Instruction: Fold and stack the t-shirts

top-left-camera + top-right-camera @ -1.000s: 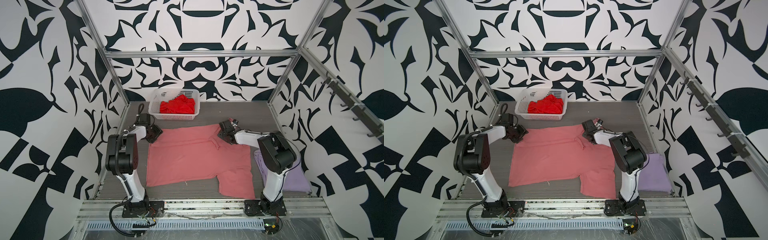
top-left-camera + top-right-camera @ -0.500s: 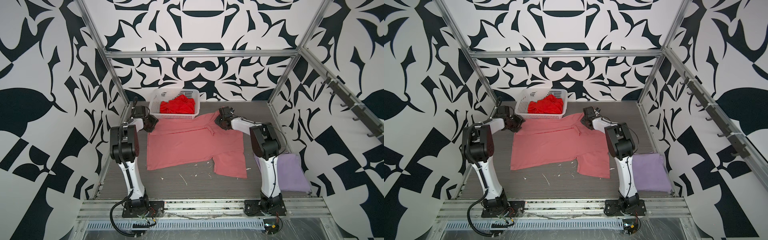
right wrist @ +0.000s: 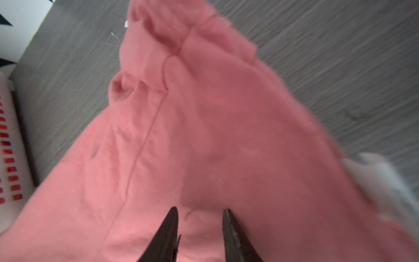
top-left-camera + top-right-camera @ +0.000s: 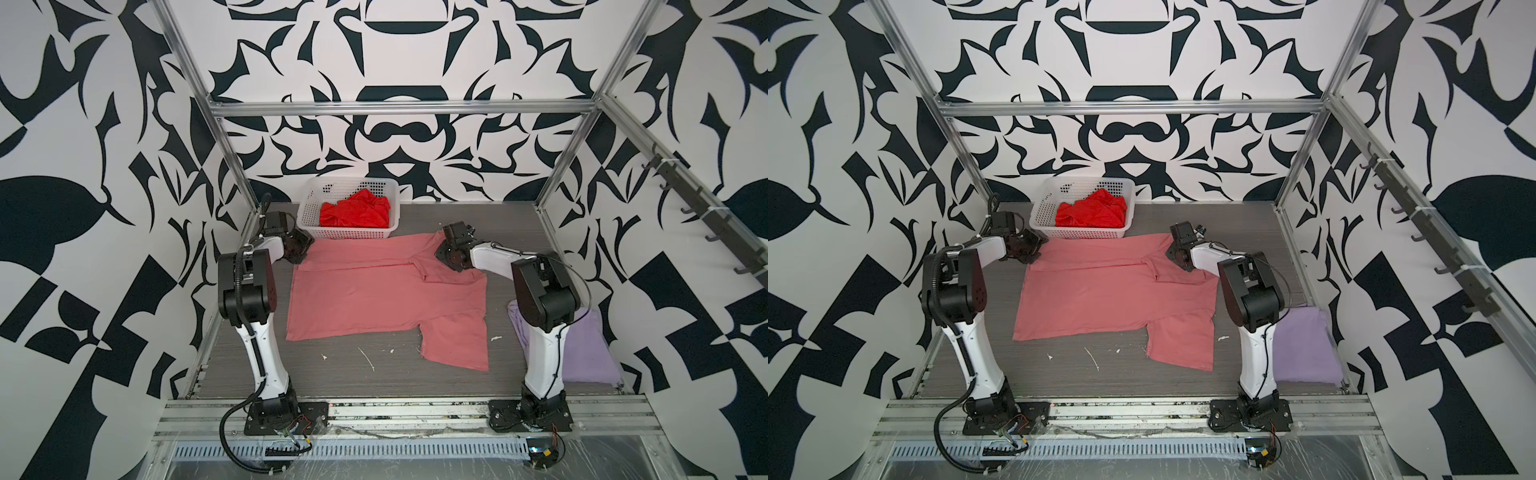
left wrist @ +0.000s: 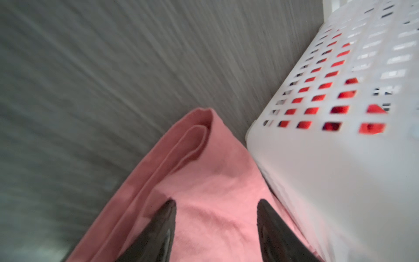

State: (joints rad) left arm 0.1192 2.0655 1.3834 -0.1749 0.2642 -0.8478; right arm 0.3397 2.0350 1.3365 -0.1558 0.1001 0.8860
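Pink soft cloth fills the middle: the salmon-pink shirt [image 4: 386, 299] lies spread on the grey surface [image 4: 332, 382], with its far edge right against the white basket [image 4: 309, 208]. The red shirt [image 4: 357, 212] sits bunched inside the basket. The lavender shirt [image 4: 590, 353] lies folded beside the right arm's base.

The left pincer [image 5: 216, 204] is at the far left corner of the pink shirt. Its tips are apart and the cloth lies loose under them. The right pincer [image 3: 199, 209] is at the far right side, and its tips are apart too, holding nothing.

I think the step is getting this shirt flat before folding it. To do it well, both pincers should pinch just the edge, pull evenly together, and stay off the basket. The doubled-over strip [image 5: 195, 140] at the left corner and the bunched cloth [image 3: 158, 34] near the right pincer need smoothing first.

No label or writing can be read anywhere
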